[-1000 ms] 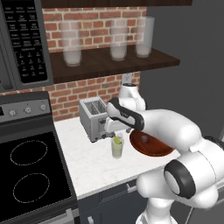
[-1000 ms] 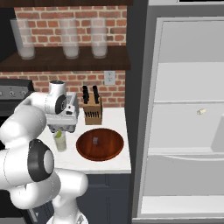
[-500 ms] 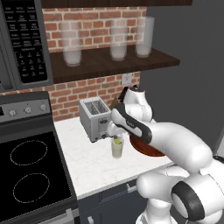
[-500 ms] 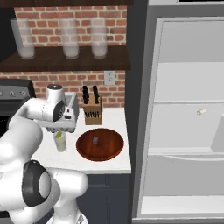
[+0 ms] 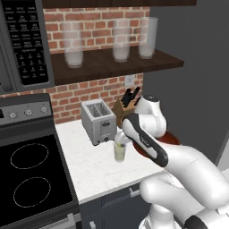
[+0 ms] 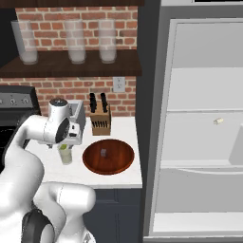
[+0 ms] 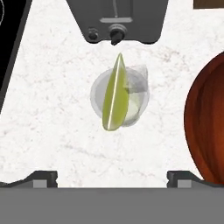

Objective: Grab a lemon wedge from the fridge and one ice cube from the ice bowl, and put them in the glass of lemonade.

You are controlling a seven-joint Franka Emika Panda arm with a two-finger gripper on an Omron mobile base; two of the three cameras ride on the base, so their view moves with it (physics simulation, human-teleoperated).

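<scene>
The gripper (image 7: 112, 178) hangs straight above the glass of lemonade (image 7: 119, 97), its 2 fingertips spread wide with nothing between them. A lemon wedge (image 7: 114, 93) stands on edge at the mouth of the glass beside an ice cube (image 7: 136, 82), so both additions look delivered (though I can't tell whether the wedge has settled in or is still dropping). The glass sits on the white counter (image 5: 96, 165) in front of the toaster (image 5: 98, 121), with the ice bowl (image 6: 108, 156) just beside it holding 1 more cube. The fridge (image 6: 199, 123) stands open, a small pale piece on its shelf. The tumbler looks light, smooth and easy to tip; any grasp belongs low around its wall, never at the rim.
</scene>
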